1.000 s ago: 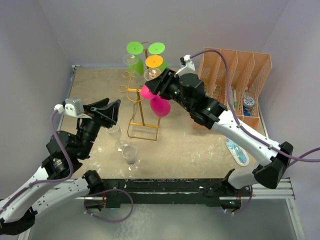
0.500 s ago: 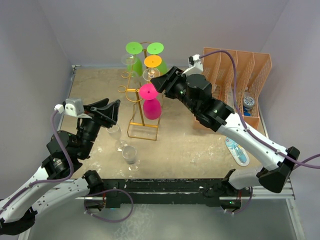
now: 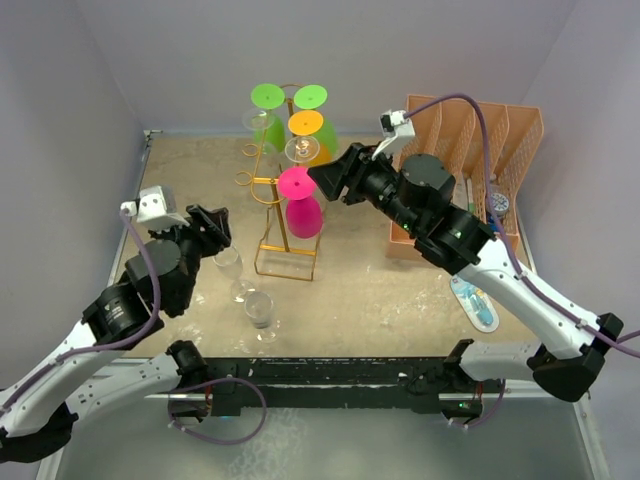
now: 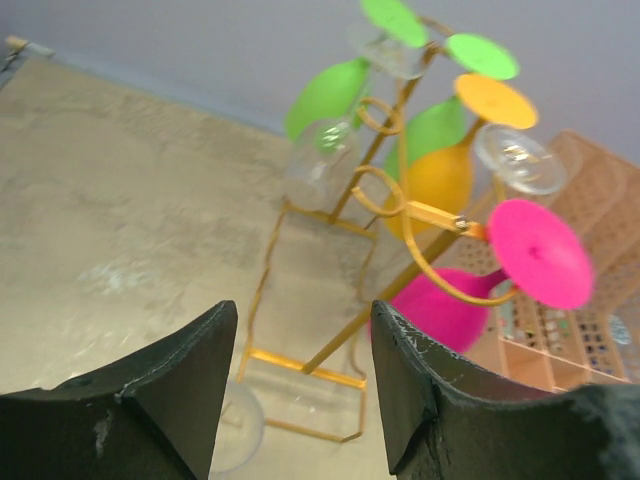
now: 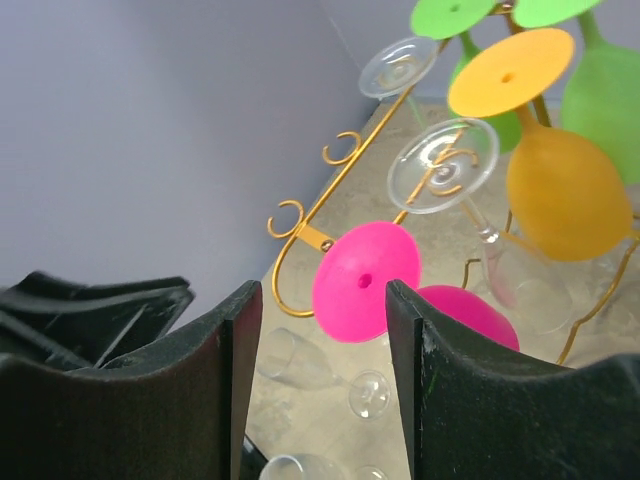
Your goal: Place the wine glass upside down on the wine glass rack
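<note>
Your right pincer (image 3: 320, 178) has released and drawn back rightward, spread and empty. The pink wine glass (image 3: 303, 212) now hangs bowl-down on the wine glass rack (image 4: 432, 213). Your left pincer (image 3: 216, 228), also spread, hovers above clear glasses (image 3: 258, 308) on the bench (image 3: 380, 285).

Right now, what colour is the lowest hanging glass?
Pink glass; best in the right wrist view.

Rack (image 4: 430, 213): gold-yellow wire. On it: pink glass (image 3: 303, 213) hot pink, green glasses (image 3: 268, 97) lime, orange glass (image 3: 308, 123) orange w/ yellower bowl. Clear glass (image 3: 259, 308) colourless. Table (image 3: 370, 270): mottled sandy beige. Organizer (image 3: 505, 130): peach, mesh pattern. Walls (image 3: 100, 80) pale lilac-grey. Left gripper (image 4: 300, 310) & right gripper (image 5: 322, 290) black. Cables (image 3: 455, 100) purple.
</note>
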